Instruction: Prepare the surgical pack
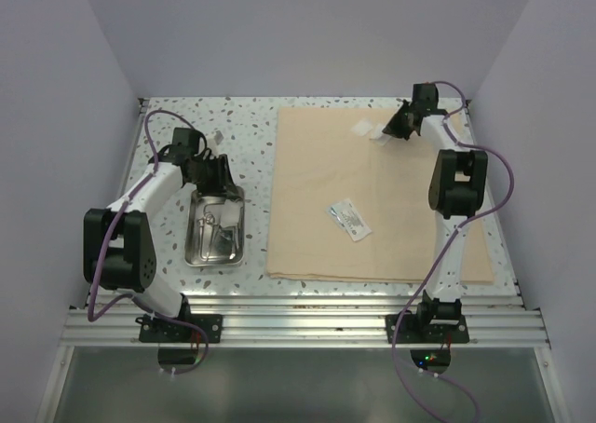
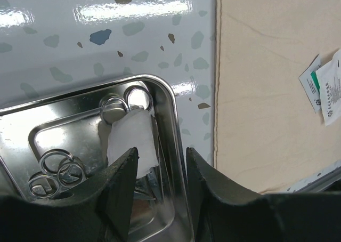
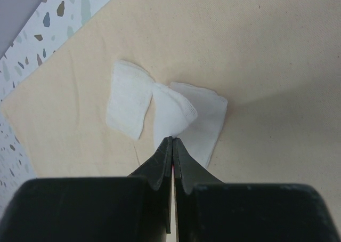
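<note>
Steel tray at the worktop's near left holds a gauze square under the left gripper's half-parted jaws; far right, the right gripper's jaws pinch a folded gauze on the beige cloth.

The left arm and right arm are showing white links between chunky black joints, each sitting on a black base plate. Purple cables are looping along both. The fingers are looking matte black and wedge-shaped.

Speckled table carries a beige cloth and steel tray.
</note>
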`<state>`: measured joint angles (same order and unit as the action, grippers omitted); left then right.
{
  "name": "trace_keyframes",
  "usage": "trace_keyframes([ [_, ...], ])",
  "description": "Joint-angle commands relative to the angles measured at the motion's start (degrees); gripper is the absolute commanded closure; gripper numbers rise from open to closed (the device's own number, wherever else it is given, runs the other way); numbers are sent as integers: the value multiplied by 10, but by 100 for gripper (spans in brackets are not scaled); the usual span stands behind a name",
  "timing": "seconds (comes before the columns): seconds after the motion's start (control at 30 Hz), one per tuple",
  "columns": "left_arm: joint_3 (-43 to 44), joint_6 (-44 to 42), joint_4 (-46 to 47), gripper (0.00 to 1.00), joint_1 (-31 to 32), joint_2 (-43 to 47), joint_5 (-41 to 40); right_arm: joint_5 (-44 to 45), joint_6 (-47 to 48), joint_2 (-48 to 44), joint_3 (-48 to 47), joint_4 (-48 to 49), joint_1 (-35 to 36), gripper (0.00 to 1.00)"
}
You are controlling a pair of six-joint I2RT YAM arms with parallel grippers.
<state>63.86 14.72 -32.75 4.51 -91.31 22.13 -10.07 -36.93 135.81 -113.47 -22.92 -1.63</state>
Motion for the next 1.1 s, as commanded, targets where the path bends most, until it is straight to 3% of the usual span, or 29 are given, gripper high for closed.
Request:
trace_keyframes([
  [0.0, 8, -20, -5, 54, -4, -6, 3, -1, 0, 2, -18, -10, -7, 100],
  [0.63, 14, -19, -6, 54, -7, -21, 8, 5, 20, 39, -58, -49, -15, 100],
  [0.9, 10, -11, 2, 54, -7, -22, 14, 12, 27, 26, -62, -74, -15, 84],
  [1.07, 7, -3, 8, 54, -7, -25, 22, 19, 36, 12, -59, -89, -15, 81],
])
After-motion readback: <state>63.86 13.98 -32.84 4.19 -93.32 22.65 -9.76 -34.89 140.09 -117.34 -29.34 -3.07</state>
